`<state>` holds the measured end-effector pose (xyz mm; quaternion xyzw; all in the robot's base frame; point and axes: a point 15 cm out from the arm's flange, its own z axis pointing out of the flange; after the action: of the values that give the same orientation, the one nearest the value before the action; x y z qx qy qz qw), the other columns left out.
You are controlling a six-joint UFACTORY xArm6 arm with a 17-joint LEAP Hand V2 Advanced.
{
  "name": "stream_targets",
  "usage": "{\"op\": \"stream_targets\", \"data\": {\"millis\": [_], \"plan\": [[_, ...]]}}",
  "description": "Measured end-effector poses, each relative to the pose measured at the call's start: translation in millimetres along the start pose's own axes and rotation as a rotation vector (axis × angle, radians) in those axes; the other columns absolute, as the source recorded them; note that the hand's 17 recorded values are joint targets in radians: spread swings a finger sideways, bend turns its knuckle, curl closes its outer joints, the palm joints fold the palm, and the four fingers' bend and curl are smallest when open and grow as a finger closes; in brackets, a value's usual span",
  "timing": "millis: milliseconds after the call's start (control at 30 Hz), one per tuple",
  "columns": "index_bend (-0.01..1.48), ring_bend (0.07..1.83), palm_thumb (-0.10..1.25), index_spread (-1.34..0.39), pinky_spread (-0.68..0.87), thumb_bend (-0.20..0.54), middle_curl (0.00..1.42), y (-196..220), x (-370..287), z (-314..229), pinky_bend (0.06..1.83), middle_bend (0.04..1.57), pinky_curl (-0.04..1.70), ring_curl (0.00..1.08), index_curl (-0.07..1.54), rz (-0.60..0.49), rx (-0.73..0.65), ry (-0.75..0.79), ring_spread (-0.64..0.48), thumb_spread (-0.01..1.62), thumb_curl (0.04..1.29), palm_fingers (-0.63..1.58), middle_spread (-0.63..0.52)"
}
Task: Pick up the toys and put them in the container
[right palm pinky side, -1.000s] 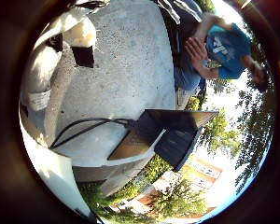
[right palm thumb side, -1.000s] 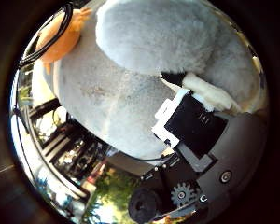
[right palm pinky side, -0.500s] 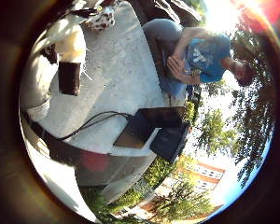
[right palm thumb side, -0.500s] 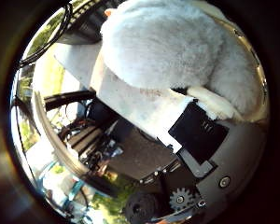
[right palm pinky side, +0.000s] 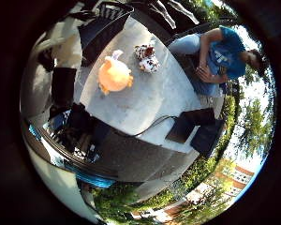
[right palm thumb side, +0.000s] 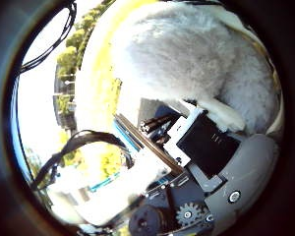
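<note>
A fluffy grey-white plush toy [right palm thumb side: 187, 64] fills much of the thumb side view, pressed close against my palm. My right hand [right palm thumb side: 206, 147] is curled round it, with a black and white finger part lying against its underside. It is held well above the grey table [right palm pinky side: 145, 108]. On that table lie an orange plush toy [right palm pinky side: 114, 75] and, a little beyond it, a small white and brown spotted plush toy [right palm pinky side: 146, 57]. I see the container, a black slotted basket, at the table's edge.
A person in a blue shirt [right palm pinky side: 220, 51] sits at the table's far side, hands off the toys. Two flat black things [right palm pinky side: 196, 133] lie at the table's edge. Black chairs [right palm pinky side: 103, 23] stand beside the table. Trees and buildings surround it.
The hand has risen and tilted with the grey plush toy still against the palm. The table now looks farther away, and the orange and spotted toys have come into view.
</note>
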<state>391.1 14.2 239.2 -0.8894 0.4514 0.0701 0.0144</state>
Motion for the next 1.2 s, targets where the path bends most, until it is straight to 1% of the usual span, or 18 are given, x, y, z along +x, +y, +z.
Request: {"op": "stream_targets", "data": {"millis": [167,267,367,567,700,767,900,967,1000,1067,1167,1200], "plan": [[1.10,1.38,1.03,-1.07,0.14,-0.016,1.22,-60,-58,-34,1.43,1.13,0.95,0.92,-0.02,-0.007,0.059,0.040,-0.14,1.08,0.67,0.91,-0.27],[1.12,1.38,1.03,-1.07,0.14,-0.018,1.22,-89,-94,-33,1.44,1.14,0.96,0.92,-0.02,0.006,0.059,0.041,-0.14,1.08,0.68,0.91,-0.27],[1.14,1.39,1.02,-1.06,0.13,-0.018,1.22,-122,-116,-28,1.44,1.15,0.97,0.92,-0.02,0.026,0.056,0.041,-0.14,1.08,0.68,0.90,-0.27],[1.18,1.40,1.00,-1.05,0.13,-0.023,1.22,-194,-130,-2,1.45,1.16,0.98,0.92,-0.02,0.112,0.066,0.052,-0.14,1.09,0.69,0.88,-0.26],[1.20,1.41,0.93,-1.03,0.13,-0.032,1.22,-236,-125,23,1.44,1.17,0.99,0.92,-0.02,0.170,0.068,0.056,-0.14,1.12,0.68,0.83,-0.26],[1.15,1.42,0.90,-1.04,0.14,-0.030,1.21,-252,-119,34,1.44,1.17,0.99,0.92,-0.03,0.177,0.063,0.067,-0.13,1.14,0.67,0.77,-0.25],[1.19,1.32,0.85,-0.88,0.20,-0.025,1.12,-274,-102,62,1.33,1.07,0.93,0.82,0.00,0.194,0.037,0.106,-0.04,1.20,0.63,0.80,-0.22],[1.20,1.26,0.83,-0.78,0.23,-0.025,1.06,-276,-95,70,1.25,0.99,0.91,0.78,0.01,0.199,0.026,0.121,0.00,1.21,0.61,0.75,-0.20],[1.20,1.24,0.83,-0.75,0.24,-0.023,1.05,-276,-93,72,1.24,0.98,0.90,0.77,0.02,0.206,0.023,0.126,0.01,1.21,0.61,0.74,-0.19],[1.19,1.19,0.83,-0.63,0.27,-0.023,0.99,-275,-89,74,1.15,0.93,0.88,0.73,0.03,0.215,0.019,0.135,0.04,1.21,0.60,0.66,-0.16],[1.11,1.13,0.82,-0.48,0.32,-0.024,0.92,-272,-79,85,1.05,0.84,0.85,0.69,0.03,0.233,-0.003,0.150,0.08,1.20,0.58,0.46,-0.13],[1.08,1.11,0.82,-0.45,0.33,-0.026,0.90,-270,-75,90,1.04,0.80,0.85,0.68,0.03,0.237,-0.014,0.157,0.09,1.20,0.58,0.38,-0.12]]}}
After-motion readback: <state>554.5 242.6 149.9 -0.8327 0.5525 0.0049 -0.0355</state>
